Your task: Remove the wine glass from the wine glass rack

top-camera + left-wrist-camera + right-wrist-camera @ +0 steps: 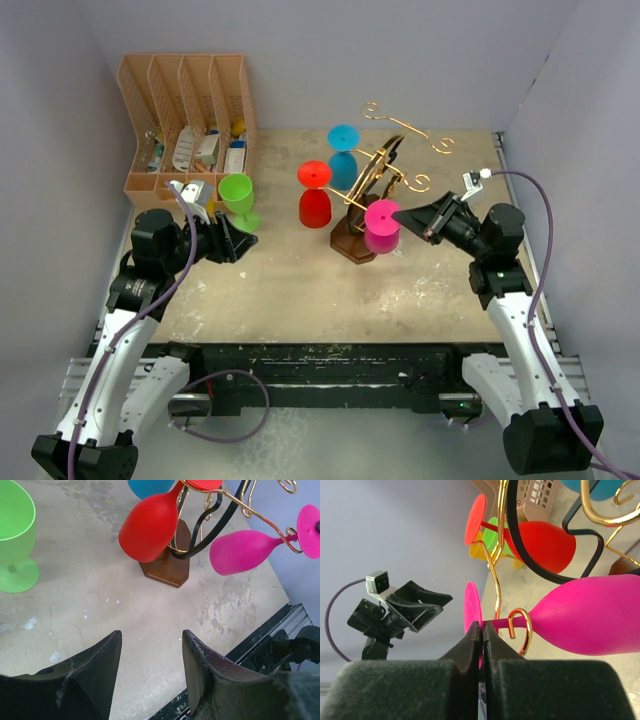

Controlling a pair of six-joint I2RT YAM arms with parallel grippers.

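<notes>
Right gripper (481,626) was clenched on the rim of the pink glass's foot, probably to slide it out of the hook. The glass hung bowl-down on the rack (352,242), stem in a gold scroll. Left gripper (151,641) was released and empty, near the green glass (15,535), likely parked out of the way.
</notes>
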